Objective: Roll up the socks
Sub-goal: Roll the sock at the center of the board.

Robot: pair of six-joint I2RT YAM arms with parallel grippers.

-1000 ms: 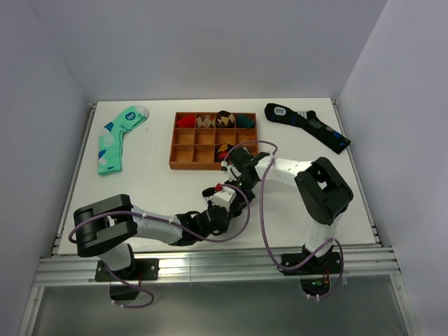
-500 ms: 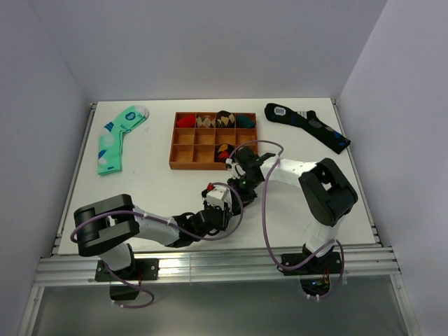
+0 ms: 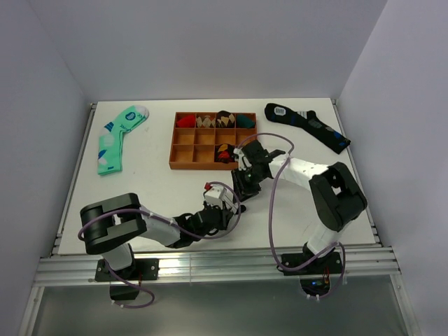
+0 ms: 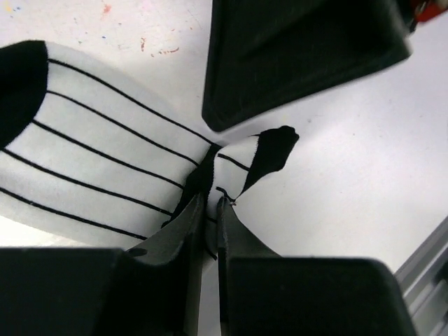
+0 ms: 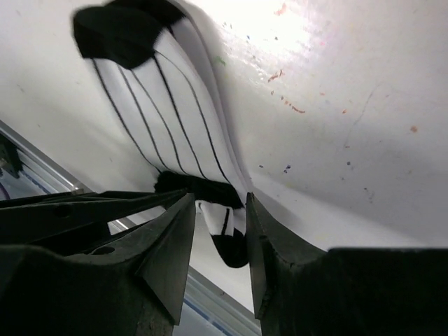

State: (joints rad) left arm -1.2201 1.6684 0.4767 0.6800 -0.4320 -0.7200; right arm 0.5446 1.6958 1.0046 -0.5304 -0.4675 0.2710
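The white sock with thin black stripes lies on the table, its black end bunched up. My left gripper is shut on a fold of it near the black tip. In the right wrist view the sock runs away from me, and my right gripper is open, with its jaws on either side of the folded black end. In the top view both grippers, left and right, meet at the table's middle front, and the sock is mostly hidden under them.
A wooden divided tray with rolled socks stands just behind the grippers. A mint green sock lies at the far left. A long black sock with blue patches lies at the far right. The metal front rail is close.
The right arm's wrist and elbow have swung to the right, and its gripper now points down toward the left gripper. The left gripper has barely moved and has now closed on the sock.
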